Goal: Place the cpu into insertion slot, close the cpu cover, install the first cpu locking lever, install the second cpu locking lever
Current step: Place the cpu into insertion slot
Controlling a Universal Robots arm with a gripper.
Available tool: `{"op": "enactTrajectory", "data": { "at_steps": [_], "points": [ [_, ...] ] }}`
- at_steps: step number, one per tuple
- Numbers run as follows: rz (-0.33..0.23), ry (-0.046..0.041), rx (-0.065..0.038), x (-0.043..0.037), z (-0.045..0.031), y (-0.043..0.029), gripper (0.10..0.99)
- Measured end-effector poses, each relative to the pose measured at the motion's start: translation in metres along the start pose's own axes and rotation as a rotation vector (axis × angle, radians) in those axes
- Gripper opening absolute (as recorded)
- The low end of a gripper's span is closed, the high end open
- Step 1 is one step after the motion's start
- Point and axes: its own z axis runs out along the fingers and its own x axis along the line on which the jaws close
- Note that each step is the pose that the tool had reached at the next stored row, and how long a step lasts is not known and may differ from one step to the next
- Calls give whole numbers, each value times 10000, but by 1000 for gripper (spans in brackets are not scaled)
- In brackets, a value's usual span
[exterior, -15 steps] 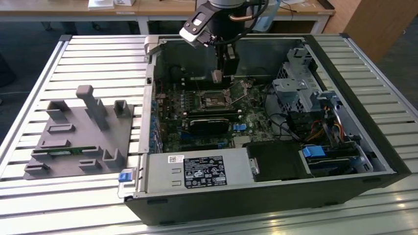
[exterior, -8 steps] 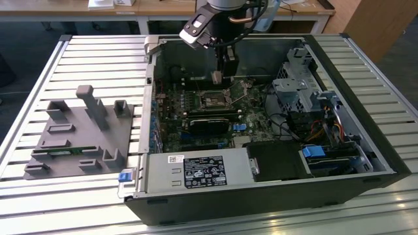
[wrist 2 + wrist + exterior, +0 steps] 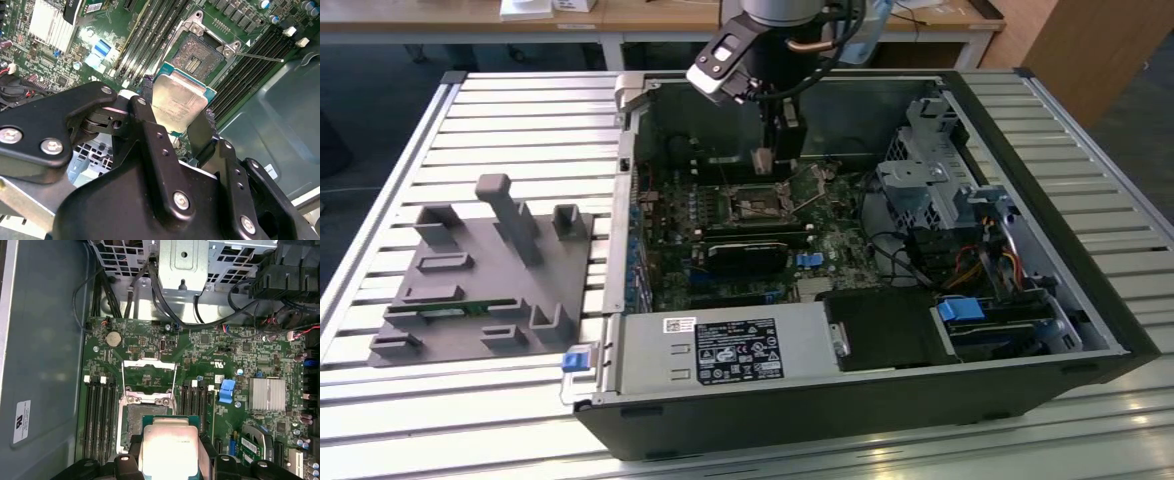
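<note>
My gripper (image 3: 771,158) hangs inside the open computer case, shut on the cpu (image 3: 766,160) by two opposite edges. In both wrist views the cpu (image 3: 177,102) (image 3: 167,445) is a silver-topped square on a green base, held between the black fingers (image 3: 145,97) (image 3: 209,452). It hovers a little above and beside the insertion slot (image 3: 200,55) (image 3: 131,425), whose pin field lies bare. The cpu cover (image 3: 149,374) stands swung open past the slot. A thin locking lever (image 3: 260,58) sticks out free at the slot's side.
The motherboard (image 3: 720,230) lies in the case with memory slots (image 3: 97,415) on both sides of the socket. A drive cage (image 3: 941,175) and cables fill the exterior view's right; a power supply (image 3: 720,350) sits in front. A grey fixture block (image 3: 480,270) stands on the slatted table.
</note>
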Motion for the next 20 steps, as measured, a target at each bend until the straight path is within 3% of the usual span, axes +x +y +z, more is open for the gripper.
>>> {"op": "enactTrajectory", "data": {
  "at_steps": [20],
  "points": [
    [260,-19,6,4,117,-8,525]
  ]
}}
